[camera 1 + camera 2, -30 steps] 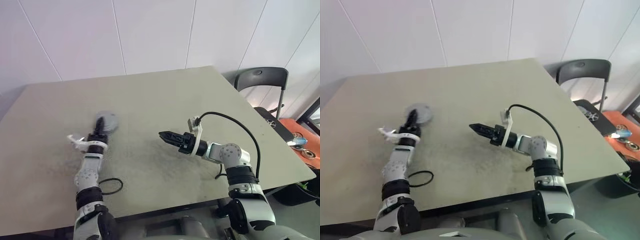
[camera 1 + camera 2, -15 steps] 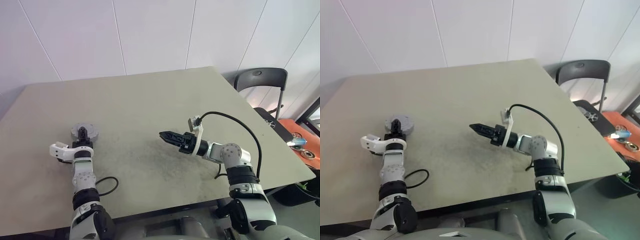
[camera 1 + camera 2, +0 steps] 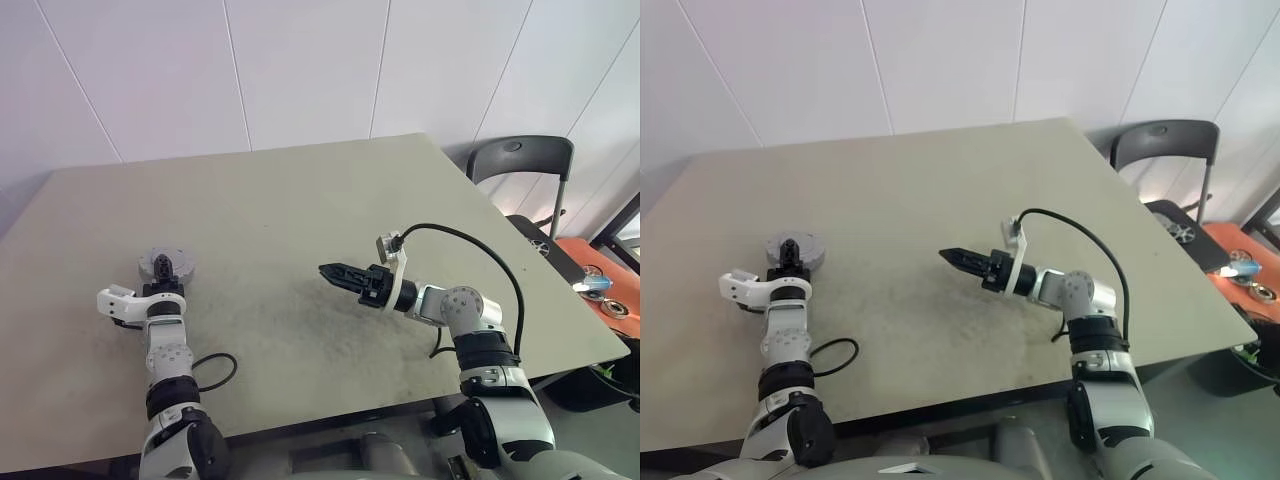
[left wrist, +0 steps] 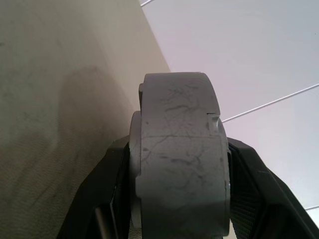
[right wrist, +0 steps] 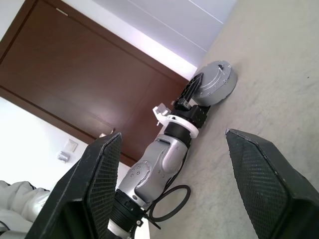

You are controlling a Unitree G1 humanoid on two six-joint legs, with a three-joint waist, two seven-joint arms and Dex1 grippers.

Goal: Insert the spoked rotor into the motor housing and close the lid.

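Grey metal, scuffed with thin dark scratches, makes up the round drum-shaped motor housing (image 4: 179, 159), which in the left wrist view sits edge-on between the two black fingers (image 4: 107, 191) of the left gripper (image 3: 163, 268), its curved side wall facing the camera with a small notch at one edge and a narrower stepped band behind it. From the head views the same piece appears as a short grey disc with a darker centre, at the left part of the table (image 3: 300, 200), close to the near-left side and well apart from the right arm. Whether it rests on the tabletop or is lifted just off it cannot be told. The left gripper's fingers clamp it from both sides, touching its two flat faces, so the jaws stand partly apart, closed onto the part. The right wrist view shows the pale grey flat face of the housing turned toward that camera, with the left arm behind it.

Out toward the middle of the table, the right gripper (image 3: 330, 271) hangs above the surface, pointing toward the left arm; its two textured black fingers (image 5: 261, 184) stand wide apart with nothing between them. A dark chair (image 3: 520, 160) stands beyond the table's right edge
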